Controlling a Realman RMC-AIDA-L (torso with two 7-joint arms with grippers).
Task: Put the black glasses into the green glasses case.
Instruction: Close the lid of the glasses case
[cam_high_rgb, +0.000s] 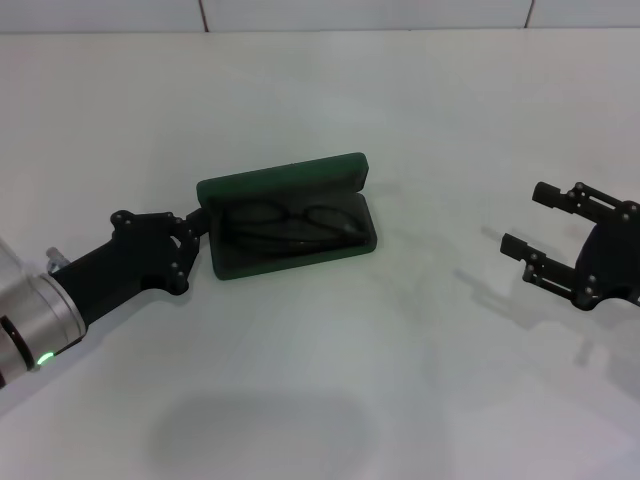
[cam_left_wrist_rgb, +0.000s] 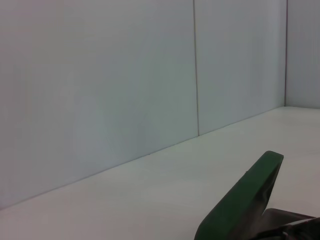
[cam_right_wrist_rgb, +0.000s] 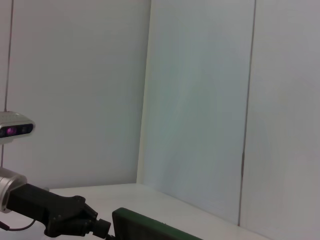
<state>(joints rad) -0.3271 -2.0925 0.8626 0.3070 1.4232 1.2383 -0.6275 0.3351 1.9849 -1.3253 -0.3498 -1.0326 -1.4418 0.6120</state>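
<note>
The green glasses case (cam_high_rgb: 285, 252) lies open in the middle of the white table, its lid (cam_high_rgb: 280, 178) raised at the far side. The black glasses (cam_high_rgb: 290, 225) rest folded inside on the dark lining. My left gripper (cam_high_rgb: 198, 218) is at the case's left end, touching or nearly touching it. The left wrist view shows the lid's edge (cam_left_wrist_rgb: 245, 200) close up, tilted. My right gripper (cam_high_rgb: 530, 220) hovers open and holds nothing, well to the right of the case. The right wrist view catches the case (cam_right_wrist_rgb: 150, 227) and my left arm (cam_right_wrist_rgb: 60, 215) across the table.
The white table (cam_high_rgb: 320, 90) runs back to a pale panelled wall (cam_left_wrist_rgb: 125, 75). My left wrist camera (cam_right_wrist_rgb: 15, 127) shows at the edge of the right wrist view. Nothing else stands on the table.
</note>
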